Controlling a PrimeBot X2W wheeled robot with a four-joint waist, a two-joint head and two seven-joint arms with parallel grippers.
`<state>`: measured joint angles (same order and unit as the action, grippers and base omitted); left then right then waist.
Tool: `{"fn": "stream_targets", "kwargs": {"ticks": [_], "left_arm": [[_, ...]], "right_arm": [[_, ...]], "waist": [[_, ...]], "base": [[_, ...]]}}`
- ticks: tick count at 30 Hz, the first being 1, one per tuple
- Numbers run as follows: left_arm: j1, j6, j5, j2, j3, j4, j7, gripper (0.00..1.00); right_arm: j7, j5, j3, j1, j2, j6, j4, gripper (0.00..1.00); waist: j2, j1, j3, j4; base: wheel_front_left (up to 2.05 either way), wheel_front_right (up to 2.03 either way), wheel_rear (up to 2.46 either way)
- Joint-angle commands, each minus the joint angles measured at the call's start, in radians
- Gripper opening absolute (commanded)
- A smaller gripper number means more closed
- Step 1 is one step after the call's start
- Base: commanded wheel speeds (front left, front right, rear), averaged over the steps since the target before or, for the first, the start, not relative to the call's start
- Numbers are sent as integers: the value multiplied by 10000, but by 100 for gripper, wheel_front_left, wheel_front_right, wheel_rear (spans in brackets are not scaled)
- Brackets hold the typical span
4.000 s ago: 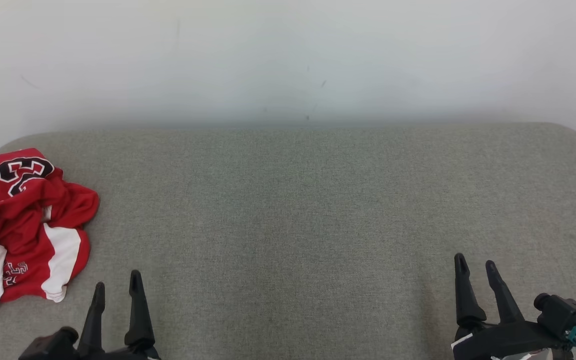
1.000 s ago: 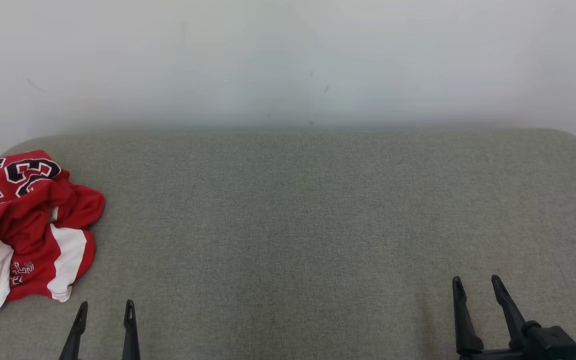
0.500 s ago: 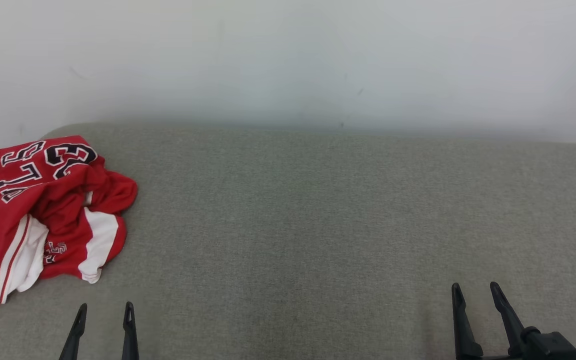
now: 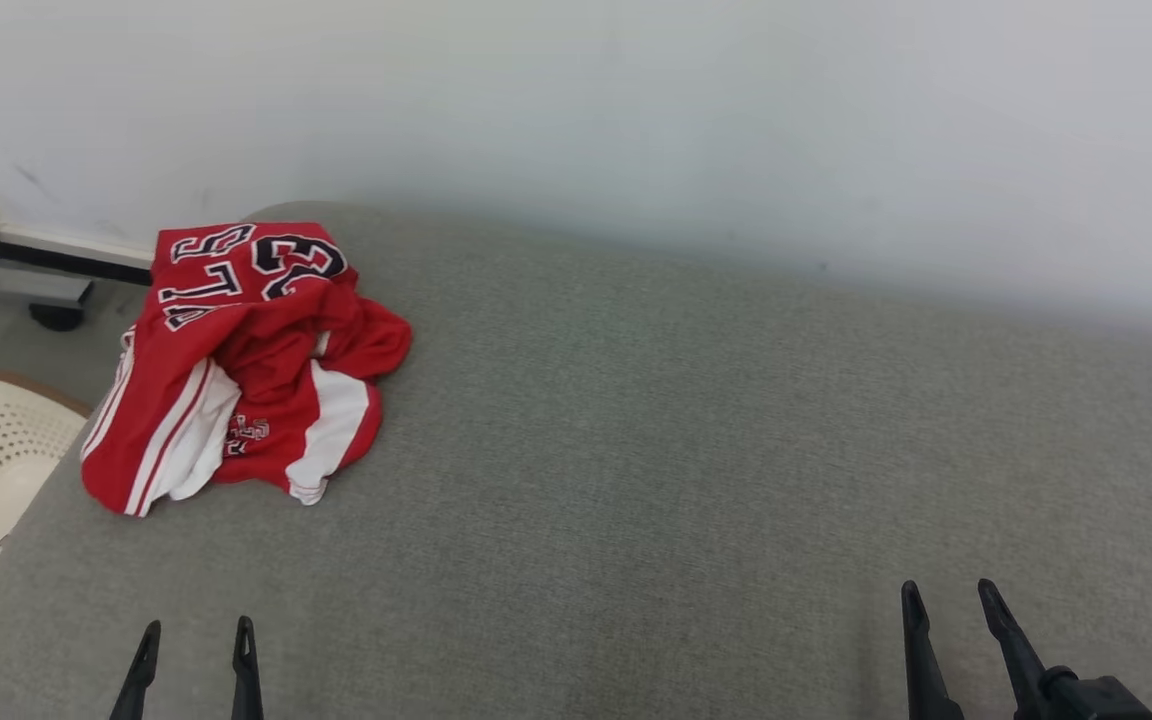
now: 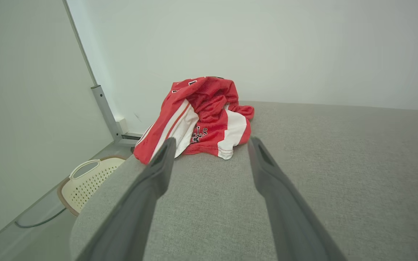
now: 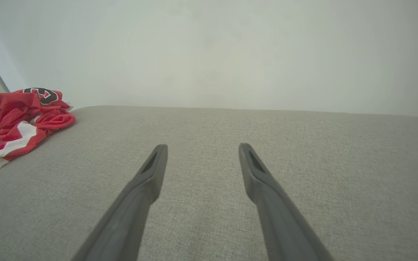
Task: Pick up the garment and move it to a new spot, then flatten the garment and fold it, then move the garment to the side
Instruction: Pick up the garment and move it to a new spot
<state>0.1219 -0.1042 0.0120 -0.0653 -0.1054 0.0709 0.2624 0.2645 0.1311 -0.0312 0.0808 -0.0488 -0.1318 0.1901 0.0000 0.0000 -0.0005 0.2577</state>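
While jersey (image 4: 236, 370) lies crumpled straight ahead of left gripper (image 4: 196, 625), apart, right gripper (image 4: 947, 588) sits farther off; both wide open, empty.

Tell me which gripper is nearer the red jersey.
The left gripper: the red jersey lies just ahead of it, while the right gripper sits far across.

The garment (image 4: 236, 370) is a red jersey with white side panels and thin white stripes, black numerals outlined in white across the part facing up. It lies crumpled in a loose heap, folded over itself, at the far left corner of the grey cushioned surface (image 4: 636, 450), one edge right at the surface's left rim, well off to my left
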Motion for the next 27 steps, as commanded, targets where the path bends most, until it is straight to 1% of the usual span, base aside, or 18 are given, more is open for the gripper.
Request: {"fn": "stream_targets", "kwargs": {"ticks": [1, 8, 17, 27], "left_arm": [[195, 56, 55, -3, -84, -54, 24, 100], [234, 140, 47, 31, -198, -12, 24, 100], [347, 158, 82, 74, -291, -14, 24, 100], [415, 230, 194, 110, -534, -86, 24, 100]], "right_arm": [[16, 69, 11, 19, -27, 21, 25, 100], [16, 64, 100, 23, -27, 21, 63, 100], [16, 112, 251, 221, -27, 21, 72, 100], [15, 70, 474, 18, -27, 21, 121, 100]], "waist": [[0, 0, -95, 722], [0, 0, -224, 1424], [0, 0, -343, 2124], [0, 0, -255, 2251]], "base": [[0, 0, 0], [0, 0, 0], [0, 0, 0], [0, 0, 0]]}}
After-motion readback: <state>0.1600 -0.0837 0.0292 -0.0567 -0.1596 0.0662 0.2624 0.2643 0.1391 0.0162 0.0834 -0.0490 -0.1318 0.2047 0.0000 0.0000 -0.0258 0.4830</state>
